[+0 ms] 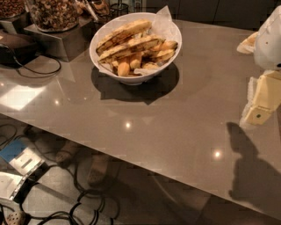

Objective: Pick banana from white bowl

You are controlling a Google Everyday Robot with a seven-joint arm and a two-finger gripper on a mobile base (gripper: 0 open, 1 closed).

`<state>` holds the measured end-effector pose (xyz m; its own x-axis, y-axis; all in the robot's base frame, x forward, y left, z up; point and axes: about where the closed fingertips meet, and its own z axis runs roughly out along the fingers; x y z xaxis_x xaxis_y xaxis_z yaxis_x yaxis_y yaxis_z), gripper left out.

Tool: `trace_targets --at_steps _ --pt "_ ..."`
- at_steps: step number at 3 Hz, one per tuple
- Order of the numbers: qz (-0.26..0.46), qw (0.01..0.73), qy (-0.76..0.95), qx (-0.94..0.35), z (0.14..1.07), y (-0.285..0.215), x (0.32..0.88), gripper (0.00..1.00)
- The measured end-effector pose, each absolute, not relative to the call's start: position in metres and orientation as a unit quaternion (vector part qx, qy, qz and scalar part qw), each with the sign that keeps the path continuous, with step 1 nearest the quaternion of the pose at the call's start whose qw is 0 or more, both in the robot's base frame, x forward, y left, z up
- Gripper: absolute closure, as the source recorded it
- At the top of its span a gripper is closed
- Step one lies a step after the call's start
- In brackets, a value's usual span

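Note:
The white bowl (99,40) stands on the grey counter at the upper middle, lined with white paper. It holds golden-brown fried slices and chunks, lying across one another. My gripper (260,110) hangs at the far right edge of the view, above the counter and well to the right of the bowl. Its cream-coloured end points down and to the left, and its white arm housing (270,39) rises above it. Nothing shows in the gripper.
Glass jars of nuts (55,13) stand on a metal stand at the back left. A dark device with a cable (17,48) lies at the left. The counter's front edge (131,160) runs diagonally; cables and boxes lie on the floor below.

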<state>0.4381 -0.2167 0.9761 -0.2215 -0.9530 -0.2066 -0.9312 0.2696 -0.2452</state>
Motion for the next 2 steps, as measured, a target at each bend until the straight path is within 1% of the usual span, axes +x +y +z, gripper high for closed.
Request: trace_targets --at_steps 1,2 --pt "-0.034 0.159 0.781 -0.603 0.976 -0.217 0.438 0.00" --pt "-0.036 0.158 0.778 -0.608 0.988 -0.196 0.456 0.00"
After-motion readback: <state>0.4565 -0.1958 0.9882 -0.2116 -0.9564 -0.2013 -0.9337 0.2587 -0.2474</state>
